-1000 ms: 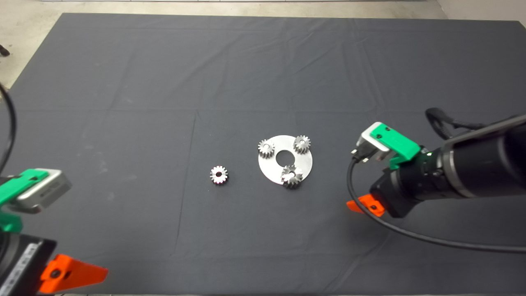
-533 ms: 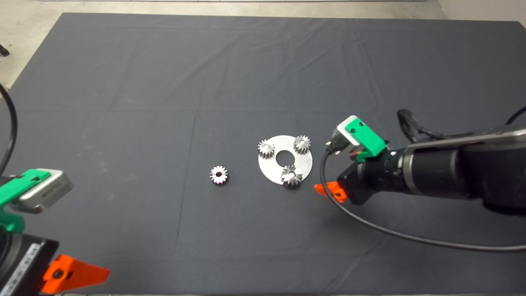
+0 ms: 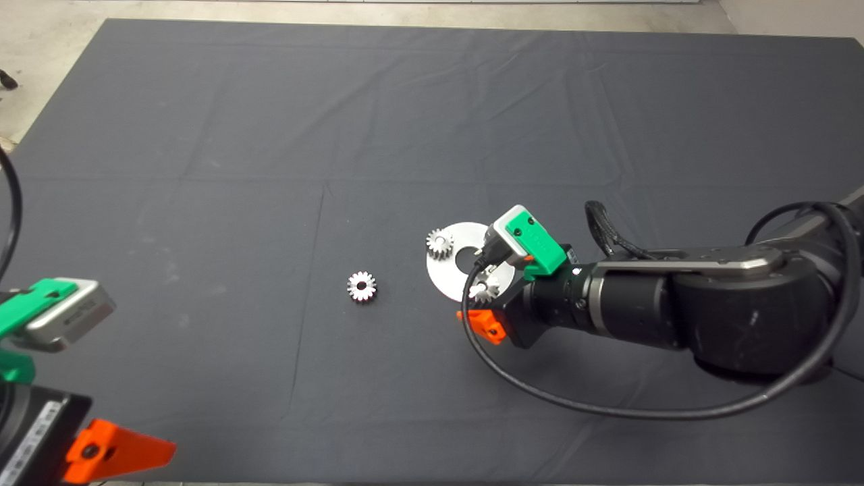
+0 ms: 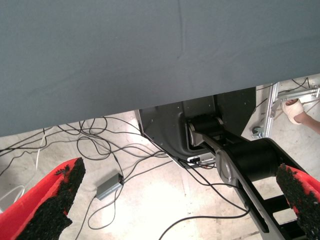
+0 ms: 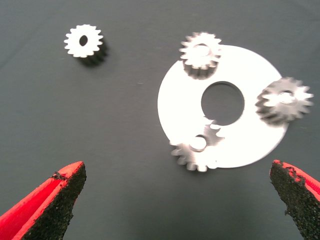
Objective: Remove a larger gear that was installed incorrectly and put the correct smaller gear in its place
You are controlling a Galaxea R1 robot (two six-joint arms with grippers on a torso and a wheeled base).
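Observation:
A round silver plate [image 3: 447, 277] [image 5: 175, 100] lies mid-mat with three gears on it. The larger gear [image 3: 483, 290] [image 5: 197, 147] sits at the plate's near edge and overhangs both the rim and the centre hole. The smaller gear [image 3: 362, 286] [image 5: 83, 41] lies loose on the mat, left of the plate. My right gripper [image 3: 472, 305] [image 5: 177, 170] hovers open over the plate's near right side. Its fingers are spread wide with nothing between them, and the larger gear is just ahead of them. My left gripper [image 4: 175, 200] is parked open at the mat's lower left.
Two small bright gears [image 5: 201, 54] [image 5: 284, 100] sit on the plate's other posts; in the head view my right wrist covers one. The dark mat [image 3: 270, 169] is creased. The left wrist view shows floor cables [image 4: 100, 150], the robot base and a person's foot [image 4: 295, 111].
My right arm has swung in from the right and now hangs over the plate, covering its far right gear. The gears, the plate and the left arm have not moved.

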